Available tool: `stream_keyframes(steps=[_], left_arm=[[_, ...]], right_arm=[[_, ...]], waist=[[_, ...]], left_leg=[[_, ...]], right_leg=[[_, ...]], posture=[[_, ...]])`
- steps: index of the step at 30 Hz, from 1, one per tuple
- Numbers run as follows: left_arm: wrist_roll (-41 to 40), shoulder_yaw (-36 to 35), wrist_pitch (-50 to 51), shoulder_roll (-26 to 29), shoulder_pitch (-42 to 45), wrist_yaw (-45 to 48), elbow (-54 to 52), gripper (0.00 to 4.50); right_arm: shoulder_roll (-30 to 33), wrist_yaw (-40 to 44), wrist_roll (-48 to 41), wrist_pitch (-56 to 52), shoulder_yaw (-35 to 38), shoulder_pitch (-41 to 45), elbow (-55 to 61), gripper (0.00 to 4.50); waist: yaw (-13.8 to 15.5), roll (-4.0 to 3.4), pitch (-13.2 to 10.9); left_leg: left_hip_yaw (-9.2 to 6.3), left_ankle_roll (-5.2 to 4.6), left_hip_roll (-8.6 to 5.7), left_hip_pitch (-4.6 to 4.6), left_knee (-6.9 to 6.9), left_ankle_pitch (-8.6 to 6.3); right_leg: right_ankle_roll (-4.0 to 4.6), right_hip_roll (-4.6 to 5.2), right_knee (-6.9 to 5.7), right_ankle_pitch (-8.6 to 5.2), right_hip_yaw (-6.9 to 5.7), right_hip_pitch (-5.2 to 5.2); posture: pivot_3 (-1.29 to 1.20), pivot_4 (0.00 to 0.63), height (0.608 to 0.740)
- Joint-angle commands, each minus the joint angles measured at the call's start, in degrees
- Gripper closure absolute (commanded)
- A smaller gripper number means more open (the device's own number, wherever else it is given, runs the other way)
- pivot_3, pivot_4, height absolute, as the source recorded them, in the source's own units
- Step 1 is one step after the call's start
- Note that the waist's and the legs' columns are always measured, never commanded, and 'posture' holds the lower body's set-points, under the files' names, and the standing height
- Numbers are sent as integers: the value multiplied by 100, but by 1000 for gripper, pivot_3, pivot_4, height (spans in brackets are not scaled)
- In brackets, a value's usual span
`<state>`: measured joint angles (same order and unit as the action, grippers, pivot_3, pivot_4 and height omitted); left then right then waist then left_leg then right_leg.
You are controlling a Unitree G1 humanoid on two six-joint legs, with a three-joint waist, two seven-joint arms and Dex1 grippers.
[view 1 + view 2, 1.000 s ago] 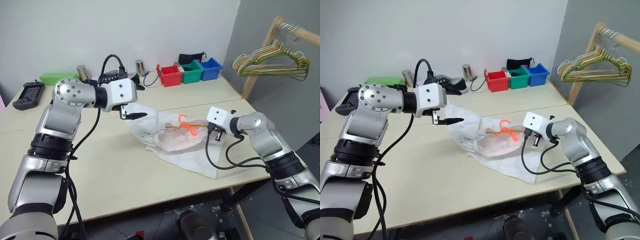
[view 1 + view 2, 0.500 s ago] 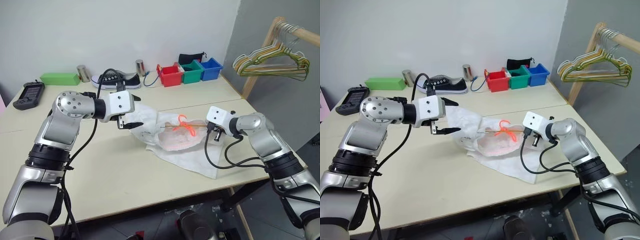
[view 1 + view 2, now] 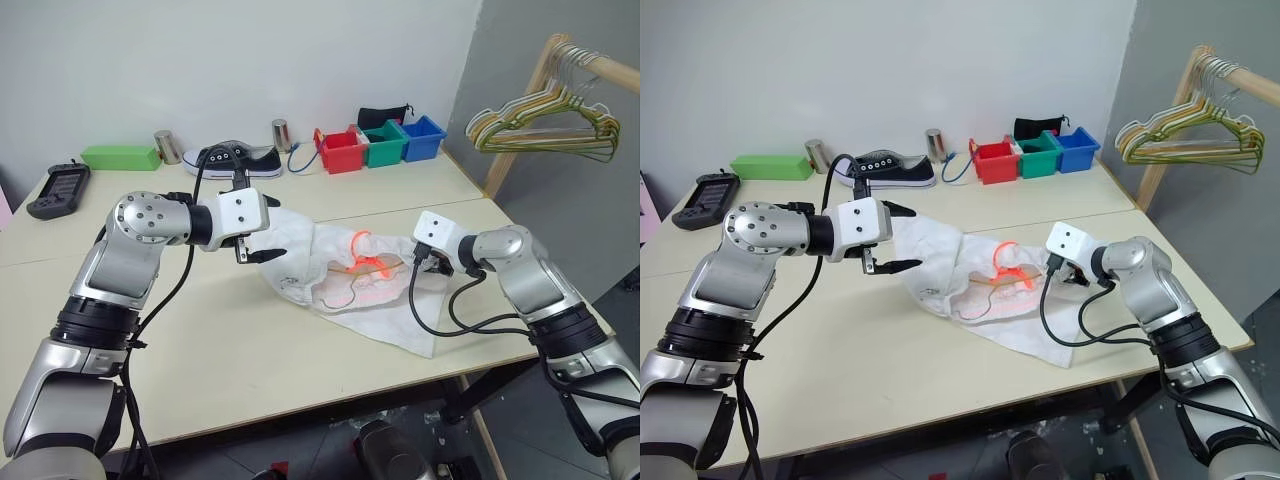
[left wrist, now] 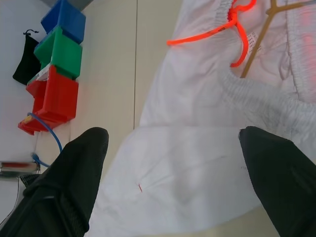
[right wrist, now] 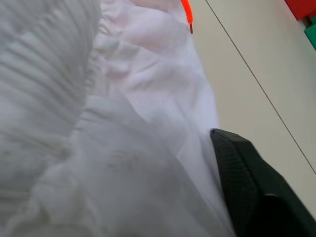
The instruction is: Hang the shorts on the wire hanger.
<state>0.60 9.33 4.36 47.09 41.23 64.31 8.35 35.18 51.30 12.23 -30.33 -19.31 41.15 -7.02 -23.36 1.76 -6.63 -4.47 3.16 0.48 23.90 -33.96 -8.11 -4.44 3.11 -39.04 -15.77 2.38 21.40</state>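
Threading the wire hanger [image 3: 352, 280] into the shorts [image 3: 330, 265]: left tool [image 3: 262, 233] spread wide, waistband to be pinched; right tool partly open; whether it is closing cannot be told.

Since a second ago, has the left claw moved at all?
Yes. The left claw has come down: it was level with the black sneaker behind it, and now hangs open low over the shorts.

bare table [image 3: 230, 340] ahead, bins [image 3: 380, 145] behind
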Motion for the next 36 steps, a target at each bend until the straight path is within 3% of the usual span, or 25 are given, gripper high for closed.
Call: stream_keyframes(steps=[1, 5, 8, 18, 25, 28, 32, 36], left_arm=[[-42, -194, 28, 68, 54, -84, -228, 0], [-43, -190, 42, 61, 74, -86, -238, 0], [-49, -198, 55, 69, 81, -77, -242, 0], [-57, -304, 55, 140, -31, -162, -177, 0], [-276, -526, 401, 88, -368, -272, -549, 0], [-625, -614, 927, -327, -496, -545, -1062, 0], [-1021, -434, 1666, -1275, -660, -1117, -1768, 0], [-1188, -116, 2069, -2191, -681, -1566, -2096, 0]], right_arm=[[68, 29, -15, 108, 93, 88, 183, 3205], [30, 18, -56, 22, 126, 85, 157, 4067], [-46, 29, -170, -172, 201, 63, 156, 4424], [-285, 92, -1162, -1654, 940, 70, 173, 4499], [-139, -106, -1873, -2959, 1700, -357, 1110, 4500], [-277, -709, -1980, -3922, 2454, -620, 1838, 4500], [-650, -1699, -1673, -5256, 3501, -1035, 3008, 4500], [-936, -2556, -1294, -5830, 3984, -1314, 3756, 4500]], waist=[[2, 0, 0], [5, 0, 0], [4, 0, 0], [19, 0, 0], [49, 0, 0], [153, 0, 0], [296, 0, 0], [283, 0, 1]], left_leg=[[0, 0, 0, 0, 0, 0], [0, 0, 0, 0, 0, 0], [0, 0, 0, 0, 0, 0], [0, 0, 0, 1, 0, 0], [-1, 0, 1, 1, 2, 0], [2, 0, 2, 4, 1, -1], [2, 1, 1, 6, -4, -1], [3, 2, 0, 8, -4, -2]], right_leg=[[0, 0, 0, 0, 0, 0], [0, 0, 0, 0, 0, 0], [0, 0, 0, 0, 0, 0], [0, 0, 0, 0, 0, 0], [1, 0, 1, -1, 0, 1], [1, 0, 1, -1, 2, 2], [1, 1, 3, -1, 2, 0], [2, 0, 5, -1, 2, -5]], posture=[[-282, 25, 740], [-282, 25, 740], [-282, 25, 740], [-282, 34, 740], [-279, 40, 740], [-298, 44, 740], [-365, 52, 740], [-427, 55, 740]])
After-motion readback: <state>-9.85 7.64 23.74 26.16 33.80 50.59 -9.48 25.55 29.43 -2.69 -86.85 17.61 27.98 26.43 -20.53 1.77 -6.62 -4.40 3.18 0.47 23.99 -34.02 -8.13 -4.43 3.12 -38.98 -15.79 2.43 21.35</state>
